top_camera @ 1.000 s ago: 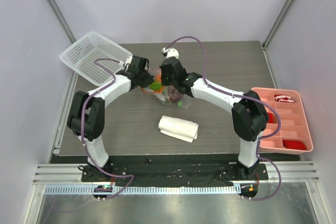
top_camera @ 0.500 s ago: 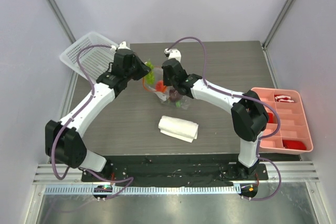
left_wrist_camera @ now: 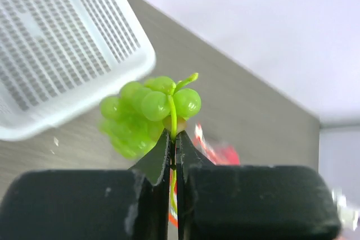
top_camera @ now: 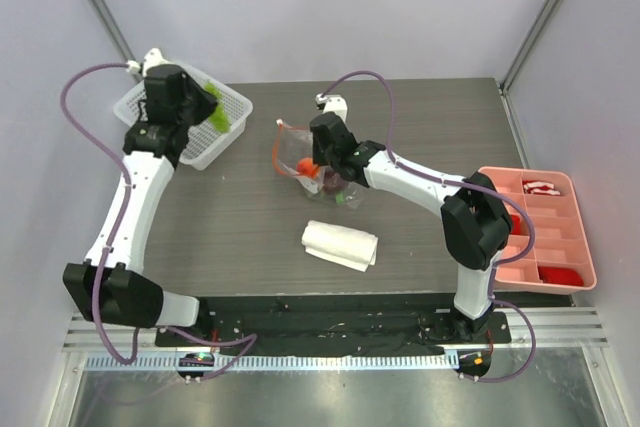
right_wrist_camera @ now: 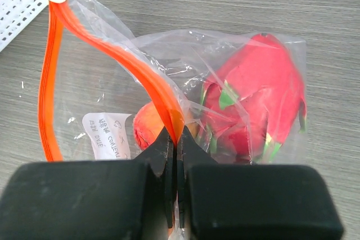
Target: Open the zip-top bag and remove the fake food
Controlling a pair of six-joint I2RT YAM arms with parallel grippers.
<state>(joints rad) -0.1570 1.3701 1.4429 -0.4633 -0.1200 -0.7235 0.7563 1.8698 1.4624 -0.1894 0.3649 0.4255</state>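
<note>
Your left gripper (left_wrist_camera: 173, 140) is closed tight on the thin stem of the green grapes (left_wrist_camera: 153, 108) and holds the bunch in the air. It is well to the left of the folded white cloth (top_camera: 340, 244) and farther from the arm bases. It is high above the rim of the white mesh basket (left_wrist_camera: 50, 37).

The zip-top bag (right_wrist_camera: 95, 91) lies on the desk (top_camera: 420, 117) just beyond the cloth, close to it but not touching. Your right gripper (right_wrist_camera: 174, 139) is also pinched shut, on the bag's orange zipper strip (right_wrist_camera: 121, 63). The strip's two sides stand apart in a loop, so the mouth gapes open.

Through the clear plastic you can see the red-pink dragon fruit (right_wrist_camera: 259, 99) and the small orange (right_wrist_camera: 149, 130) inside, side by side.

The pink divided tray (top_camera: 585, 237) sits well to the right of the cloth, at the desk's edge.
</note>
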